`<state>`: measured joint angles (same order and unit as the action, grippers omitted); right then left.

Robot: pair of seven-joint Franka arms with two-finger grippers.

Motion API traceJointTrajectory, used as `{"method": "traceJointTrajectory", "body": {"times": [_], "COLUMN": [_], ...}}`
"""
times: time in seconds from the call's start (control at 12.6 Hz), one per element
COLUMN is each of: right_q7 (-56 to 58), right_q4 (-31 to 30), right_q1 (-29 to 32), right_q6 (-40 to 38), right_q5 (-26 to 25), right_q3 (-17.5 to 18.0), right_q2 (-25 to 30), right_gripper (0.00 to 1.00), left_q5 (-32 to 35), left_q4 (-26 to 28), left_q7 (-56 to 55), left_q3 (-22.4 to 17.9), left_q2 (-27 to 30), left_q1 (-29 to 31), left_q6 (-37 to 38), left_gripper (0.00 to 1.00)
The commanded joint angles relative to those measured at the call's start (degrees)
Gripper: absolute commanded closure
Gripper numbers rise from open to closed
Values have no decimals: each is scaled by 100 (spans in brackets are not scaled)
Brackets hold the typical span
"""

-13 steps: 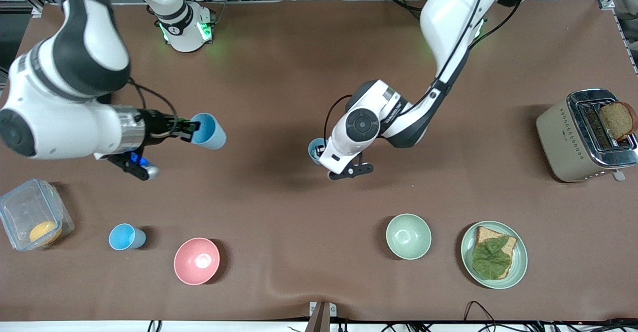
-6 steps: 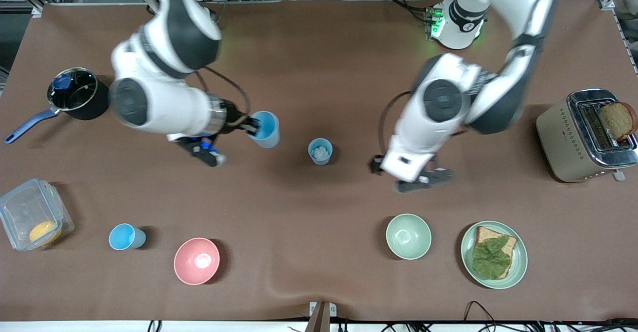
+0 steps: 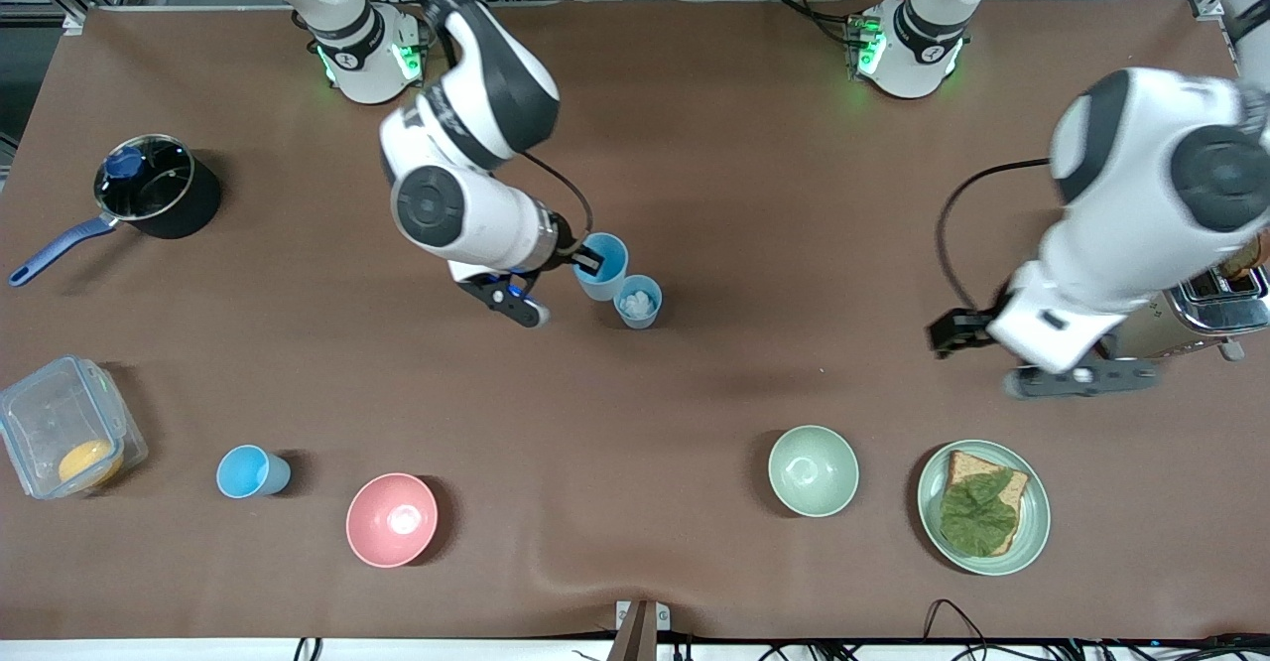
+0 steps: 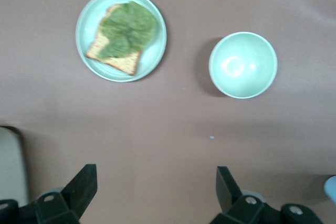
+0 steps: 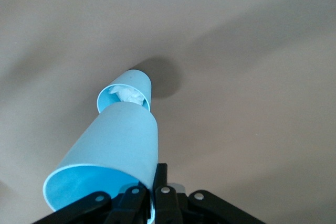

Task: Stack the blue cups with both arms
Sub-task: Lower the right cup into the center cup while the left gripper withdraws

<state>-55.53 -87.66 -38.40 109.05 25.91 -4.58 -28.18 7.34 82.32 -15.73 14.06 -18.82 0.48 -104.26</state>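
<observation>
My right gripper (image 3: pixel 587 260) is shut on the rim of a tilted blue cup (image 3: pixel 603 266), held well above the table right beside a second blue cup (image 3: pixel 637 301). That cup stands upright at mid-table with something white inside. In the right wrist view the held cup (image 5: pixel 107 163) fills the space before my gripper (image 5: pixel 154 181), and the standing cup (image 5: pixel 126 92) is just past its base. A third blue cup (image 3: pixel 253 471) stands near the front edge, toward the right arm's end. My left gripper (image 3: pixel 954 331) is open and empty over bare table by the toaster; the left wrist view shows its fingers (image 4: pixel 80 188) wide apart.
A pink bowl (image 3: pixel 391 519), pale green bowl (image 3: pixel 813 469) and plate with toast and lettuce (image 3: pixel 1032 512) line the front. A black pot (image 3: pixel 157 188) and a clear container (image 3: pixel 64 433) are at the right arm's end. The toaster (image 3: pixel 1215 296) is partly hidden by the left arm.
My right arm has carried its blue cup across to the standing cup at mid-table. My left arm let go of that cup and has swung away toward the toaster.
</observation>
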Motion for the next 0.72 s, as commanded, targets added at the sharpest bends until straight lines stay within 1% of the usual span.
{"method": "traceJointTrajectory", "body": {"times": [0.0,0.16,0.48,0.56,0.64], "right_q7": [-3,129,200,192,165], "right_q4": [65,109,126,126,118], "right_q1": [-123,-159,-176,-246,-342], "right_q6": [274,362,380,424,450], "right_q5": [45,46,63,54,37], "right_q3": [-70,-70,-70,-70,-70], "right_q2": [-283,-390,-469,-469,-504], "right_gripper": [100,100,100,100,100], "left_q5": [110,101,22,22,22], "left_q4": [162,170,179,205,206], "left_q7": [699,1202,1265,1248,1256], "left_q3": [80,80,88,88,80], "left_q2": [405,572,923,1020,1047], "left_q1": [329,531,699,691,717], "left_q6": [256,511,1073,1266,1294], "left_gripper": [0,0,0,0,0]}}
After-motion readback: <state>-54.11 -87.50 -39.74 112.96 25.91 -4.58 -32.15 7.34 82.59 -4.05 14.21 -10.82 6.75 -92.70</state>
